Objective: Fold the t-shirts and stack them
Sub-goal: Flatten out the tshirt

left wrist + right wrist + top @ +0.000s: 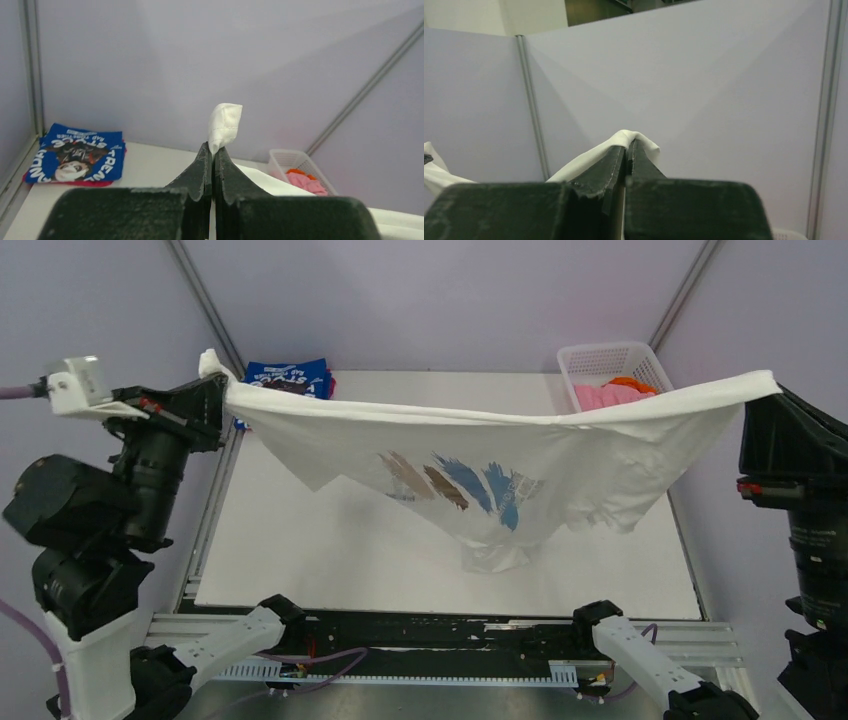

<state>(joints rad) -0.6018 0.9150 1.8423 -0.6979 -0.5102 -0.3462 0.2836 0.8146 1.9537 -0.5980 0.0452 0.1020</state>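
Note:
The white t-shirt (pixel 470 455) with brown and blue chest streaks hangs stretched in the air between both arms, sagging to a point near the table. My left gripper (pixel 222 380) is shut on one end of it; the cloth tip (pixel 224 122) sticks out above the closed fingers. My right gripper (pixel 765 390) is shut on the other end, with cloth (pixel 636 137) draped over the fingertips. A folded royal-blue t-shirt with white lettering (pixel 288 376) lies at the table's far left, also in the left wrist view (pixel 77 157). Pink (pixel 605 395) and orange (pixel 632 383) tees lie in the basket.
A white lattice basket (pixel 600 358) stands at the far right corner of the white table (pixel 330 560), also in the left wrist view (pixel 290 160). Grey partition walls enclose the back and sides. A black rail runs along the near edge.

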